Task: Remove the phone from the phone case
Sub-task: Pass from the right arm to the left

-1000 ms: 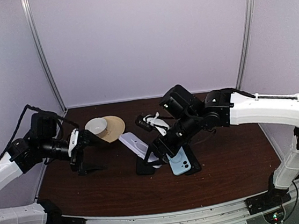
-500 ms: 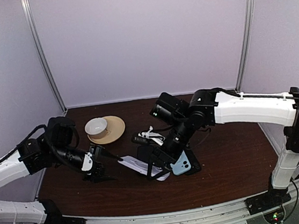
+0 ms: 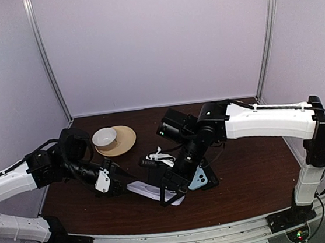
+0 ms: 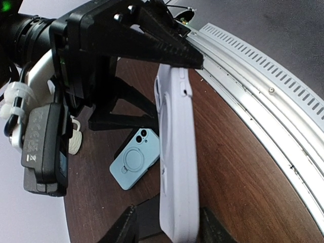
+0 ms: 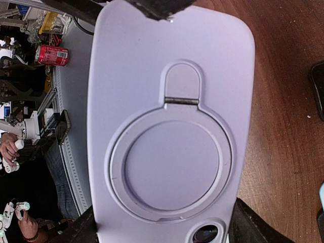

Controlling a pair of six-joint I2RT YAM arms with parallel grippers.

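Left arm (image 3: 11, 182) advanced, fingers (image 4: 125, 229) closing around phone case (image 4: 177, 152)

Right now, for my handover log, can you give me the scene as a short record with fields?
held item: lavender phone case, ring stand on its back
left jaws: closing around one end of the case
right jaws: closed on the opposite end
loose: light blue phone, lying flat
also: white bowl on tan plate
phone out: cannot tell
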